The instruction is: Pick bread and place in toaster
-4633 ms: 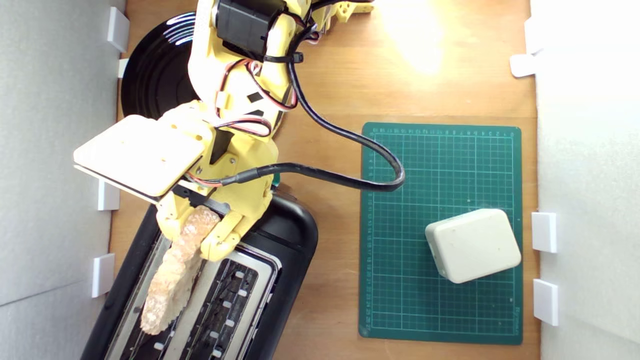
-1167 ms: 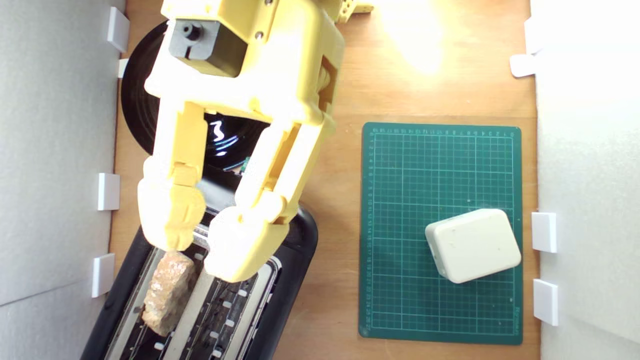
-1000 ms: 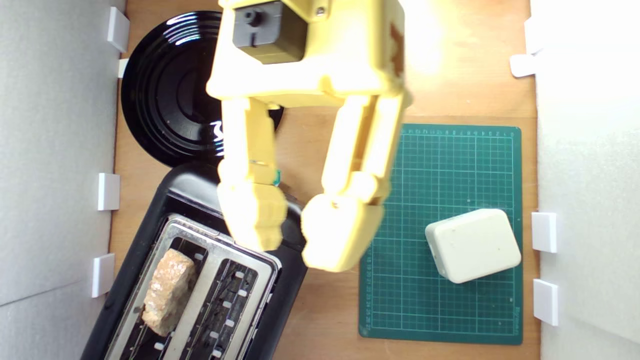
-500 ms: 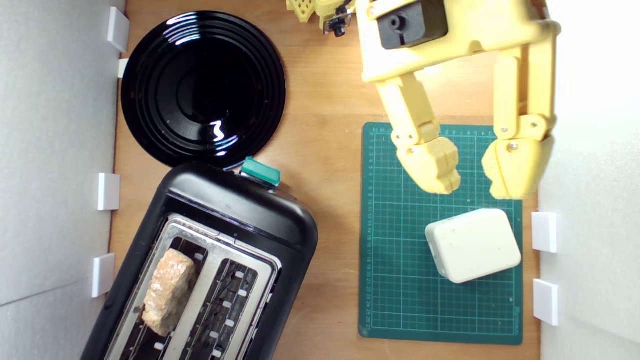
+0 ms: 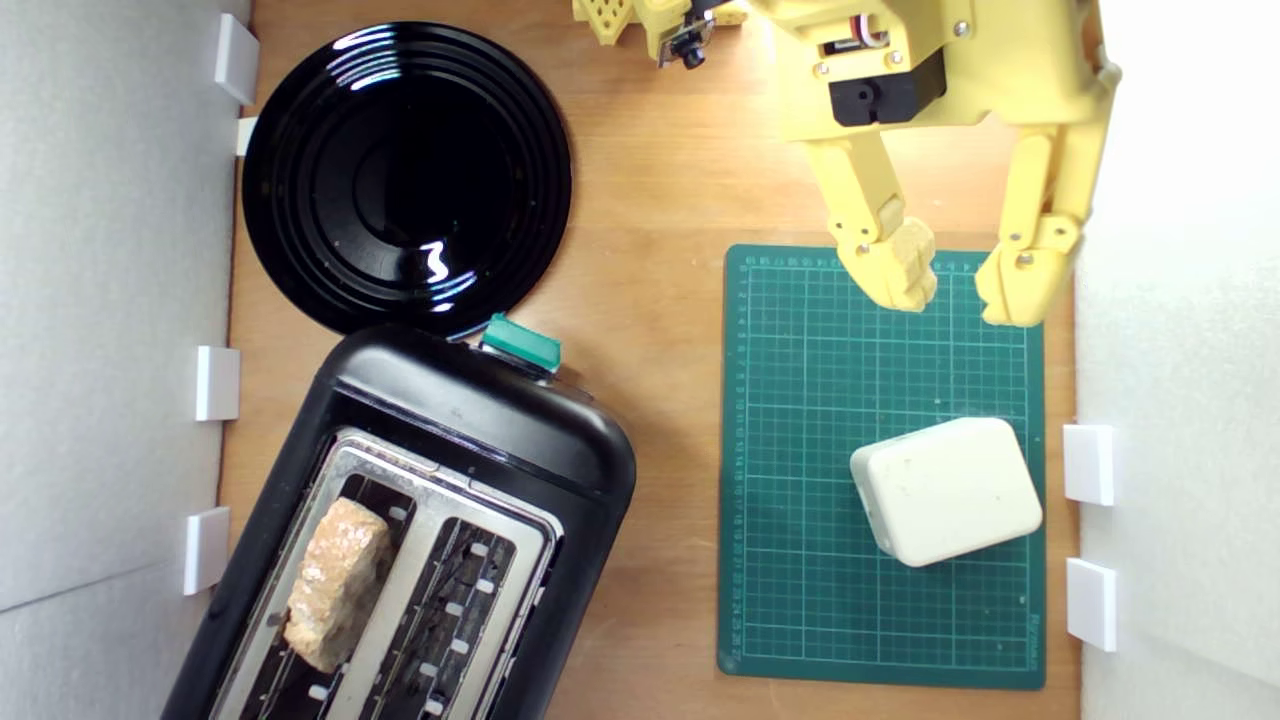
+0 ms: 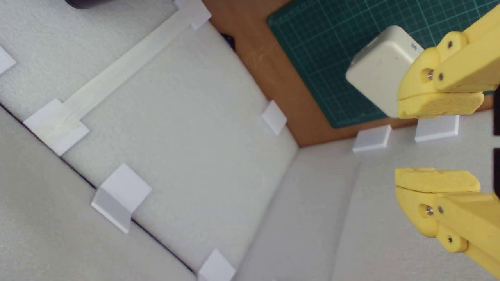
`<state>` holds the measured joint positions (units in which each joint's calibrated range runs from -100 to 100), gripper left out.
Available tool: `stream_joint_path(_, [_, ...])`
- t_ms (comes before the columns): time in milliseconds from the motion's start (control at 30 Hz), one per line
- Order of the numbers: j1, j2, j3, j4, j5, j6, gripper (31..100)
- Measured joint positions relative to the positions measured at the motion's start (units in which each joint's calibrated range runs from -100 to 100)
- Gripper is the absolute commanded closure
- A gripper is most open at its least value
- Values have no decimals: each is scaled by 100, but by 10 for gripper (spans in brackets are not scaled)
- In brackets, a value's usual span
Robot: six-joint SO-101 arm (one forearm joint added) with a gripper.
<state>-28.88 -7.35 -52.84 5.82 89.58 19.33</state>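
Hanging spread wide and empty at about one o'clock in the exterior view, yellow plastic pincer (image 5: 955, 295), its two foam-padded fingertips (image 5: 905, 270) well apart and touching nothing. Hovering over the far edge of the dark green gridded cutting mat (image 5: 800, 560), with the rounded white block (image 5: 945, 490) lying on that mat toward five o'clock from the pincer, clear of both tips. In the wrist view, showing the same gaping pincer (image 6: 437, 142) with only white foam wall between its pads (image 6: 441, 103). Standing upright in one long slot of the large black toaster with silvery top plate (image 5: 460, 420), at about seven o'clock on the wooden counter (image 5: 650, 200), the rustic brown-crusted bread slice (image 5: 338, 583). Sitting at eleven o'clock, just beside the toaster's teal lever (image 5: 520, 343), the round glossy black plate (image 5: 405, 175).
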Motion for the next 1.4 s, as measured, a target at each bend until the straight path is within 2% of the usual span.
stream_joint_path(333, [0,-1033,1766,0,8,254,820])
stream_joint_path(600, [348,-2192,3671,0,0,295,832])
stream_joint_path(700, [421,-2722,4540,27,-203,321,848])
stream_joint_path(833, [723,-3385,5668,53,-585,336,870])
stream_joint_path(1233, [705,-4612,7785,80,-1042,481,902])
stream_joint_path(1400, [696,-5376,9098,98,-1364,616,907])
